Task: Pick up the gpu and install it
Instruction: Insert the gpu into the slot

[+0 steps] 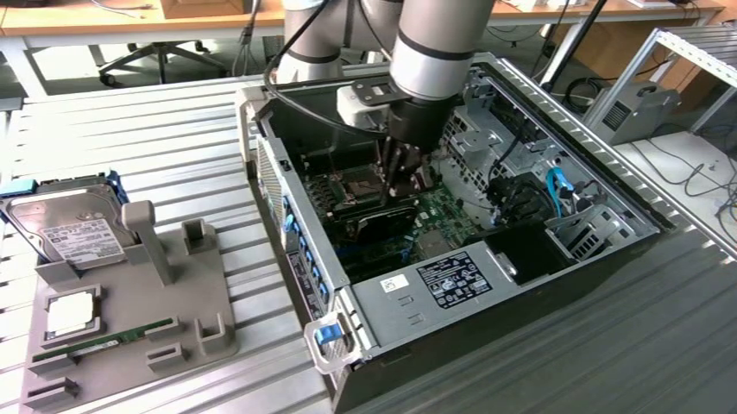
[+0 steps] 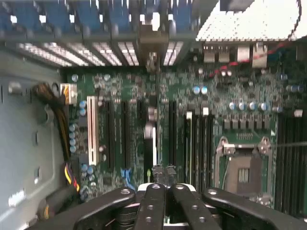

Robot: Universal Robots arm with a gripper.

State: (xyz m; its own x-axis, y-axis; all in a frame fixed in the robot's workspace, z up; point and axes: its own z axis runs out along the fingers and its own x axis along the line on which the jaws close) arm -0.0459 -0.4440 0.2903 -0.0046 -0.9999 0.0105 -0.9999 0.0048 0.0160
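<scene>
Hanging inside the open computer case [image 1: 461,285] on the table [image 1: 138,147], my arm reaches down over the motherboard [image 2: 192,96]. The tray [image 1: 127,328] at the exterior view's left holds the hard drive [image 1: 69,228], a RAM stick [image 1: 103,343] and a chip; no card on it.

The gpu [image 1: 386,222] is in the case, under my end effector [image 1: 406,185]: dark shroud face toward the exterior camera, standing on edge. In the wrist view it reads as a thin edge-on line [image 2: 154,124] running away from me along the expansion slots [image 2: 124,139], far end at the bracket bay in the rear wall. Long axis, as I judge it: parallel to the slots, bracket end to the back of the case.

End effector: fingers [image 2: 152,203] drawn together, nearly shut, holding nothing.

Risks, my judgement:
- Card a little off the slot line: edge connector rides the slot lip, jams or bends.
- Bracket tab catches the rear wall before seating.
- No pinch on the thin edge: card may pivot under push.
- Cable bundle [image 2: 60,120] near; snag possible.
</scene>
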